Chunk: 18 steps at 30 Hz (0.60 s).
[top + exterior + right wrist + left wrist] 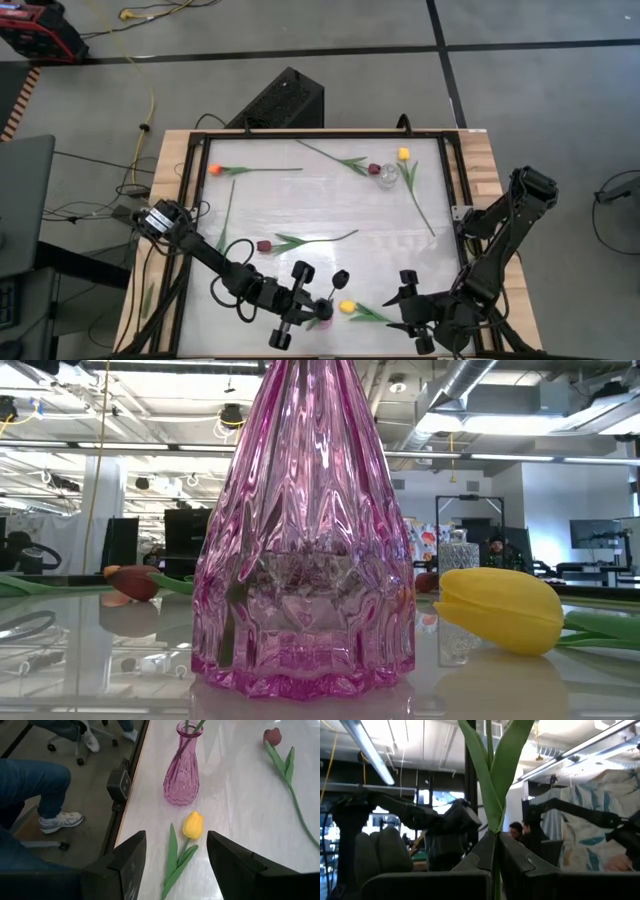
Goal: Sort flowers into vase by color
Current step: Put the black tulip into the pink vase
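Note:
A pink ribbed glass vase [322, 318] [300, 540] [181, 770] stands near the table's near edge. My left gripper [318, 305] [495, 851] is beside it, shut on a near-black tulip [340, 277]. That tulip's green stem [192, 726] goes down into the vase's neck and its leaves [495, 775] rise above the fingers. My right gripper [400, 302] [176, 840] is open, one finger on either side of a yellow tulip [347, 307] [500, 610] [193, 825]. This tulip lies flat on the table right of the vase, and the gripper does not touch it. My left gripper pinches the near-black tulip's stem [495, 840] between its two fingers, just below where the leaves branch off. The fingers come in about level from the table's left and lie across the stem. The stem stands upright, its lower part inside the pink vase.
A dark red tulip [263, 245] [272, 736] lies mid-table. An orange tulip [214, 170], another yellow one [403, 153] and a dark red one [375, 168] lie toward the far edge, the last two by a small clear vase [387, 177]. A seated person's legs [35, 785] show beyond the near edge.

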Each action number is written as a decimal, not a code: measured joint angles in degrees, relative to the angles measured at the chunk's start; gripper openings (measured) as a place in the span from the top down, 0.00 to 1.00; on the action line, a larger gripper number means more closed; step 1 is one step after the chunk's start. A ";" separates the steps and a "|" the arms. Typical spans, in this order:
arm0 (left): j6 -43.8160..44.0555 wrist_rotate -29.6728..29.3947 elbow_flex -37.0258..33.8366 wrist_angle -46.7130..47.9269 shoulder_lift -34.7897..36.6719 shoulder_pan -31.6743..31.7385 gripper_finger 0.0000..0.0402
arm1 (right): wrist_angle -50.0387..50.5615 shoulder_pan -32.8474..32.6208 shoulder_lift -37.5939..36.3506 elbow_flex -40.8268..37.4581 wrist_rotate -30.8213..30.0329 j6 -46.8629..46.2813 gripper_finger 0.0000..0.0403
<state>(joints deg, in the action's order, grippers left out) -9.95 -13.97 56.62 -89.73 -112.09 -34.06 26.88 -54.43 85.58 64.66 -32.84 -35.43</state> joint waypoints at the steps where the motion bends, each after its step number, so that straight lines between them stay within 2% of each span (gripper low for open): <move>1: -0.54 0.02 0.03 0.04 0.00 -0.09 1.00 | 0.06 0.00 0.00 -0.01 0.02 -0.14 0.42; 14: -0.46 -3.56 -1.31 0.40 -0.07 -0.43 1.00 | -0.44 0.02 0.00 -0.01 0.46 -1.41 0.42; 18: -0.47 -3.44 -1.31 0.42 -0.07 -0.59 1.00 | -4.94 0.02 -0.01 -0.02 1.22 -0.25 0.42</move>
<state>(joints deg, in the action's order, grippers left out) -10.42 -17.41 55.31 -89.31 -112.16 -34.65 21.94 -54.41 85.57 64.64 -31.61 -35.69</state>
